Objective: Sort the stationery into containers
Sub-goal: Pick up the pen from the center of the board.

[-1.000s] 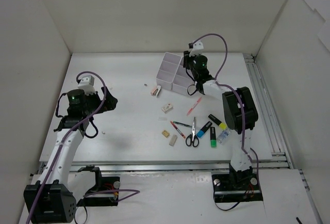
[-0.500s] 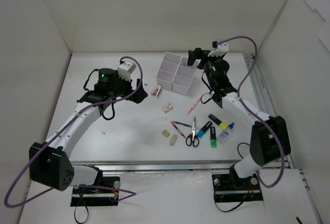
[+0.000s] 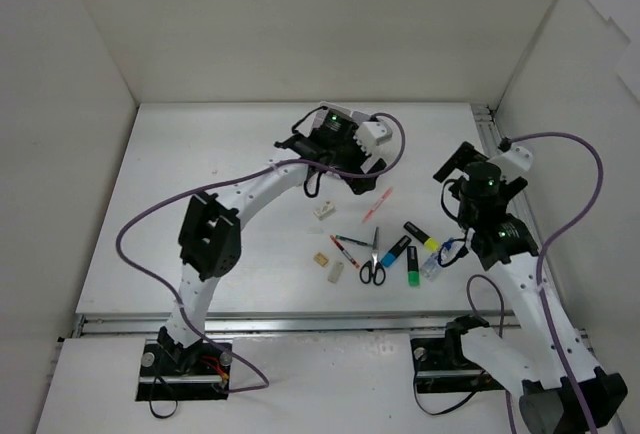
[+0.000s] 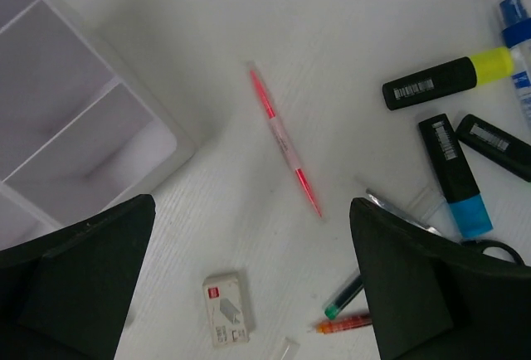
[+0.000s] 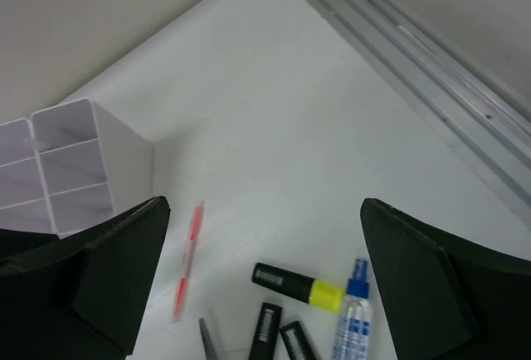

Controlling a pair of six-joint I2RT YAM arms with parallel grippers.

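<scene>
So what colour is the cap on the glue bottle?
The glue bottle has a blue cap, clearest in the right wrist view.

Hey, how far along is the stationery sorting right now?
Done: nothing visible; the bin compartments in the left wrist view look empty. In hand: nothing, left gripper and right gripper both open. To sort: pink pen, yellow highlighter, scissors, glue bottle, eraser, all on the table.

White bins (image 5: 120, 165), red pen (image 4: 284, 138), black-handled scissors (image 3: 375, 254), yellow-capped highlighter (image 4: 444, 82).
</scene>
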